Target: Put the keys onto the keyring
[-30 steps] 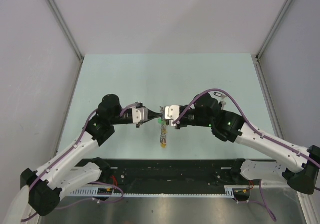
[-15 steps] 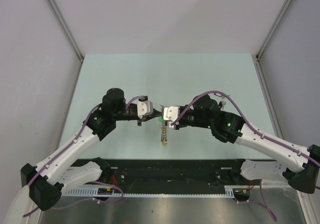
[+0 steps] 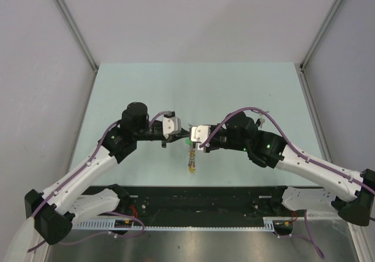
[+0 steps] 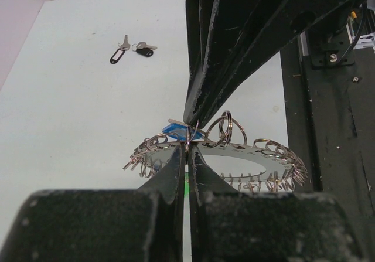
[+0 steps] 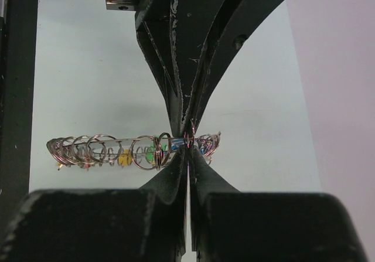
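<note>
Pale green tabletop fills the floor of a grey-walled booth, and the two arms meet tip to tip above its middle. The left pincer (image 3: 182, 134) is pressed narrow, its jaws drawn to a thin slit, and the right pincer (image 3: 189, 138) faces it just as tightly closed. Both nip the keyring (image 3: 191, 156) at almost the same spot, so the fingertips of the two nearly touch. From above, the ring hangs down below that meeting point, towards the arm bases.

On the left wrist camera the left pincer (image 4: 188, 147) points up at the right pincer (image 4: 191, 121), with the keyring (image 4: 258, 152) spreading out to either side of the tips, crowded with small silver split rings. A blue tag (image 4: 174, 130) sits just left of the pinched spot. Whether each pincer grips the main wire or one of the small rings cannot be told. Far beyond the tips, up and to the left, two loose keys (image 4: 143, 50) with black tags lie flat on the table.

On the right wrist camera the right pincer (image 5: 188, 150) meets the left pincer (image 5: 186, 130), and the keyring (image 5: 105, 150) stretches mostly leftward, with yellow and green tags among its rings.
</note>
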